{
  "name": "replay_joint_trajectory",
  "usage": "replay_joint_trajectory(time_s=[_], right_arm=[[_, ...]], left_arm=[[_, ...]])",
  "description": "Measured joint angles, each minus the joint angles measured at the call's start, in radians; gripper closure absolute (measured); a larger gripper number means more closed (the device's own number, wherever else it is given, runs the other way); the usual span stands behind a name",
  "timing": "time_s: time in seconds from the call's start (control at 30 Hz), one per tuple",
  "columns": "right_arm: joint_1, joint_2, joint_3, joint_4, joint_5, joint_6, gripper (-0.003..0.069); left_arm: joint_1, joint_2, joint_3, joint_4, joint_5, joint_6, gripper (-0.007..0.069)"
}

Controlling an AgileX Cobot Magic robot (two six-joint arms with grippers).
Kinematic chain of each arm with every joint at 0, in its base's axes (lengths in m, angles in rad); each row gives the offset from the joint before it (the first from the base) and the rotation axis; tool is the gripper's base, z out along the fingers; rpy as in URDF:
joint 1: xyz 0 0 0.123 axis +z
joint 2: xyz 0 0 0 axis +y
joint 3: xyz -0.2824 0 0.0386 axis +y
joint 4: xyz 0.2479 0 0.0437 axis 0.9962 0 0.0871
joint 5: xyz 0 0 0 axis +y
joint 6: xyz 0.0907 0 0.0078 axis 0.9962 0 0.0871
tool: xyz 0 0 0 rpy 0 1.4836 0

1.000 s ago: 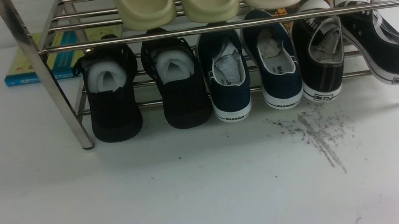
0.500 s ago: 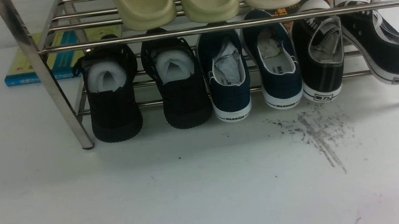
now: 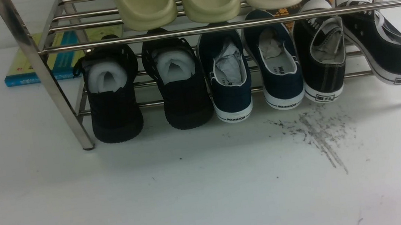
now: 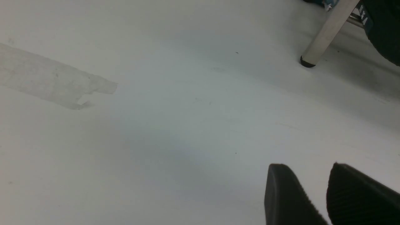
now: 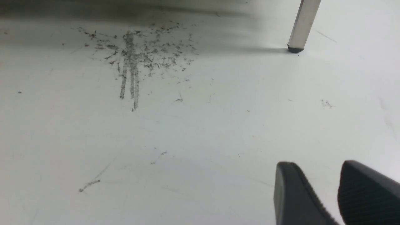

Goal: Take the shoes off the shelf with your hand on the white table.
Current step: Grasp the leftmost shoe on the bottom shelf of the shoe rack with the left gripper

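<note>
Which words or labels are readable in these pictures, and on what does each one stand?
"WARRIOR": heel sole of the left navy sneaker and of the right navy sneaker.
Heel labels of the black canvas sneakers: too blurred to read.
Book cover print: too small to read.

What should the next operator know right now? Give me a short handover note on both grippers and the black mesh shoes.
Left gripper: open, empty, low over the white table, short of the shelf and its left front leg.
Right gripper: open, empty, over bare table short of the scuff marks.
Black mesh shoes: both on the shelf's lower tier, at its left end, heels toward the robot.
Done: nothing yet; neither shoe is gripped.
Left: grasp each shoe, take it off the shelf, set it on the table.
</note>
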State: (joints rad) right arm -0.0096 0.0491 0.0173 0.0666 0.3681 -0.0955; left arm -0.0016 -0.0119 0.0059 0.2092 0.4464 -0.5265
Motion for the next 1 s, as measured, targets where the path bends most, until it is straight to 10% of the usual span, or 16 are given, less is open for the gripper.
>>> replay_joint_trajectory(time_s=[0.53,1.0], right_arm=[[0.000,0.000,0.000,0.000,0.000,0.000,0.0419],[0.000,0.000,0.000,0.000,0.000,0.000,0.0419]], left_arm=[[0.000,0.000,0.005,-0.341,-0.031,-0.362,0.0385],[0.000,0.000,0.015,-0.343,-0.089,-0.371,0.0409]])
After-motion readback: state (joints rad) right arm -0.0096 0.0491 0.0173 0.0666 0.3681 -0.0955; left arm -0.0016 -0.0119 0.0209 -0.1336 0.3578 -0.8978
